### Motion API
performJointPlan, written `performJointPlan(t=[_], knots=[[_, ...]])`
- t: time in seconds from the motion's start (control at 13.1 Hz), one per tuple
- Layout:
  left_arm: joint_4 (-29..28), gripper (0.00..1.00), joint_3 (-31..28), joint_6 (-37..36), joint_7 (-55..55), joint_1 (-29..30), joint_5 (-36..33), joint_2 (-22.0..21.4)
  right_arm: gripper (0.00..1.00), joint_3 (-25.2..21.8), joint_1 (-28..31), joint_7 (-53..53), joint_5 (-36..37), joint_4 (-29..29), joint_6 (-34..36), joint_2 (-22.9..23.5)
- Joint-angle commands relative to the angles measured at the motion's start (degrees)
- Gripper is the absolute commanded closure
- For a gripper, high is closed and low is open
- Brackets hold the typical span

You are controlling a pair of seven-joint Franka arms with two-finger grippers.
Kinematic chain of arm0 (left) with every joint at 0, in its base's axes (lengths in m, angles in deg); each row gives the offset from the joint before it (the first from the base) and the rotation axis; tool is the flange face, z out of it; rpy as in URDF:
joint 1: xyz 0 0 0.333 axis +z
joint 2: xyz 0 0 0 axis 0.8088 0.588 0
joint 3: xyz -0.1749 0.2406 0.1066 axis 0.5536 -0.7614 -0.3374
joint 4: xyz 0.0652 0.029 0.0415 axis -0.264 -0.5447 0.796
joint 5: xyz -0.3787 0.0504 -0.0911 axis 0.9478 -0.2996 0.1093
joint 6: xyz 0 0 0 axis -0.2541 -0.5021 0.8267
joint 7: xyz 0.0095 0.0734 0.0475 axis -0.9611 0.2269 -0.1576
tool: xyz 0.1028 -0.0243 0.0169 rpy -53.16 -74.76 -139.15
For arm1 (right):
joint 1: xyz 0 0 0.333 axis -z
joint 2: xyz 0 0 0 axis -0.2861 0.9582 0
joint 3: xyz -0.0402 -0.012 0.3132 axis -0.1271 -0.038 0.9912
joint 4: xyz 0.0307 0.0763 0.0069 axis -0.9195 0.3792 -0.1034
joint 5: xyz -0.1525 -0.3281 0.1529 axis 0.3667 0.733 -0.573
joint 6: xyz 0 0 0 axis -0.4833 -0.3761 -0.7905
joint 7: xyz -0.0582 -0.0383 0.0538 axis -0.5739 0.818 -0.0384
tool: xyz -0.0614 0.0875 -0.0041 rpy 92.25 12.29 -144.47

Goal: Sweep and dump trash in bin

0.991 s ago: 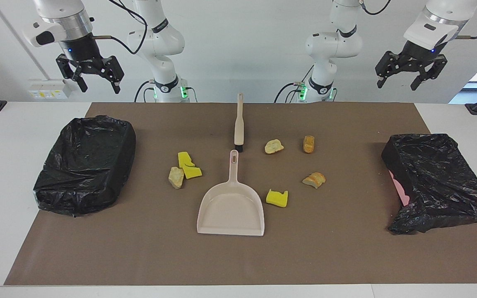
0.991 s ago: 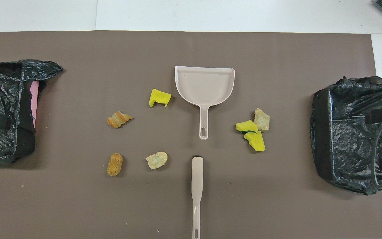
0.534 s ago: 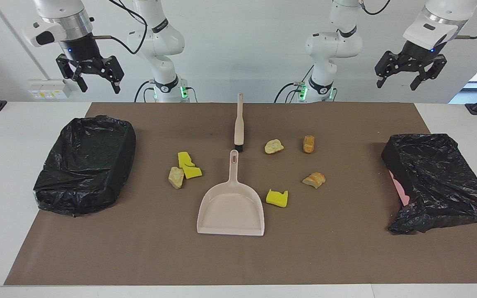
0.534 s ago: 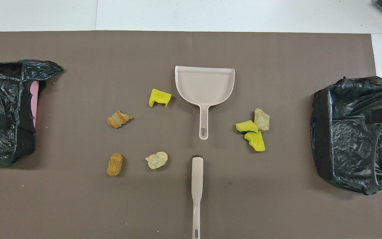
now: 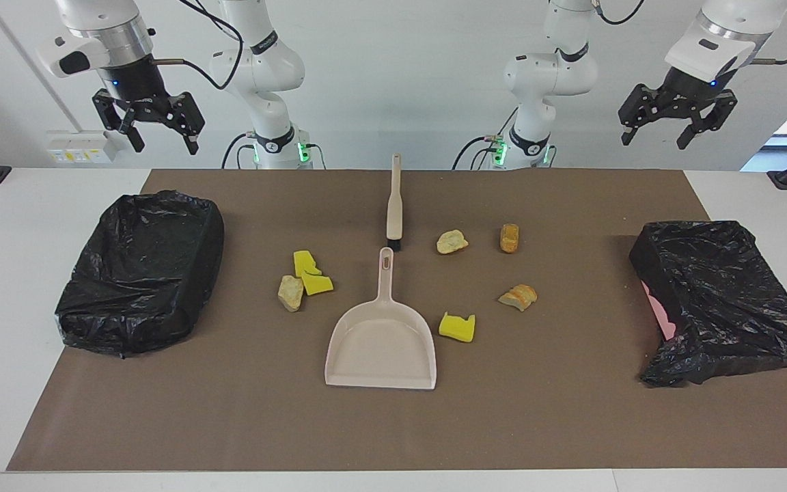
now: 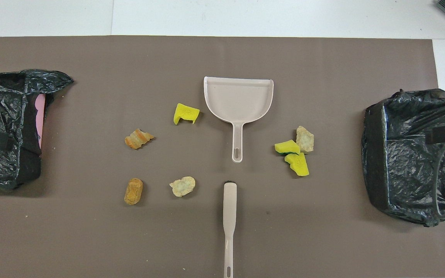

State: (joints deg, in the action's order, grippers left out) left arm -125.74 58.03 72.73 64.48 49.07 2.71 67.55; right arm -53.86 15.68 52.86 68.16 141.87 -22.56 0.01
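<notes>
The trash lies scattered on the brown mat: three yellow sponge chunks (image 5: 457, 326) (image 6: 186, 113) and several tan lumps (image 5: 451, 241) (image 6: 182, 186). In the middle lies the beige dustpan (image 5: 380, 342) (image 6: 238, 96), with nothing in it and its handle toward the robots. In line with it, nearer the robots, lies the brush (image 5: 394, 205) (image 6: 229, 216). A black-bagged bin (image 5: 141, 270) (image 6: 411, 154) stands at the right arm's end, and another bin (image 5: 721, 301) (image 6: 2, 127) at the left arm's end. My right gripper (image 5: 164, 143) and left gripper (image 5: 654, 140) hang high, open and holding nothing.
Two of the yellow chunks (image 5: 311, 273) and one tan lump (image 5: 290, 292) cluster beside the dustpan handle, toward the right arm's end. White tabletop (image 5: 11, 287) borders the mat. Pink plastic (image 5: 660, 311) shows under the liner of the bin at the left arm's end.
Both grippers have stayed still. Nothing on the table has moved.
</notes>
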Motion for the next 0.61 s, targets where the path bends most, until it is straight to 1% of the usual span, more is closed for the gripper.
performJointPlan(t=[0.0, 0.53], knots=[[-0.90, 0.00, -0.03, -0.01, -0.18, 0.08, 0.70, -0.96, 0.00, 0.18, 0.42, -0.03, -0.98, -0.87, 1.10, 0.32], [-1.25, 0.00, -0.03, -0.01, -0.09, -0.18, 0.70, -1.14, 0.00, 0.18, 0.42, -0.03, -0.98, -0.87, 1.10, 0.32]])
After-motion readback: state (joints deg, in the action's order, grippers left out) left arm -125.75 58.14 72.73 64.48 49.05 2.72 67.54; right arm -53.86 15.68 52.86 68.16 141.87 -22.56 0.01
